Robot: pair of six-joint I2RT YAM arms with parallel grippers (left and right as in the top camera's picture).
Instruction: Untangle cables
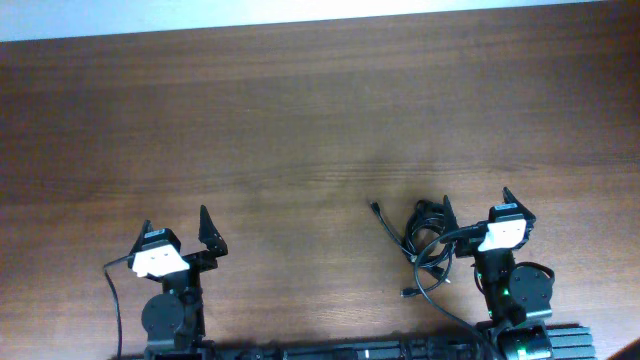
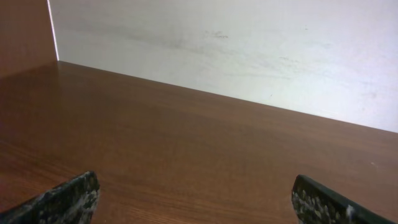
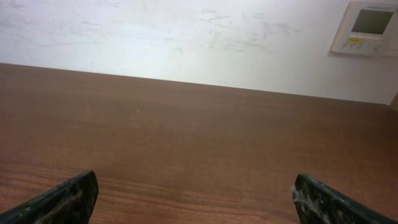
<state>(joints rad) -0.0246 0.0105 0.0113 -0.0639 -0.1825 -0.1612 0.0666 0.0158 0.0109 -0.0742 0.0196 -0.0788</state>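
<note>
Presently your left pincer (image 1: 178, 228) and right pincer (image 1: 478, 205) both stand wide and empty; the cables (image 1: 428, 240) lie knotted beside the right one, so grip one loose plug end (image 1: 375, 207), not the coil.

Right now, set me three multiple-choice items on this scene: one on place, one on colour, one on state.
1. The tangle of thin black cables lies:
A at the far-left corner
B beside the right gripper
C at the far edge

2. The wooden table is:
A white
B grey
C brown

3. The right gripper's jaws stand:
A open, empty
B shut on a cable
C shut, empty

Key:
1 B, the overhead view shows the tangle by that gripper.
2 C, every view shows brown wood.
3 A, its wrist view shows only bare table between the spread fingers.
</note>
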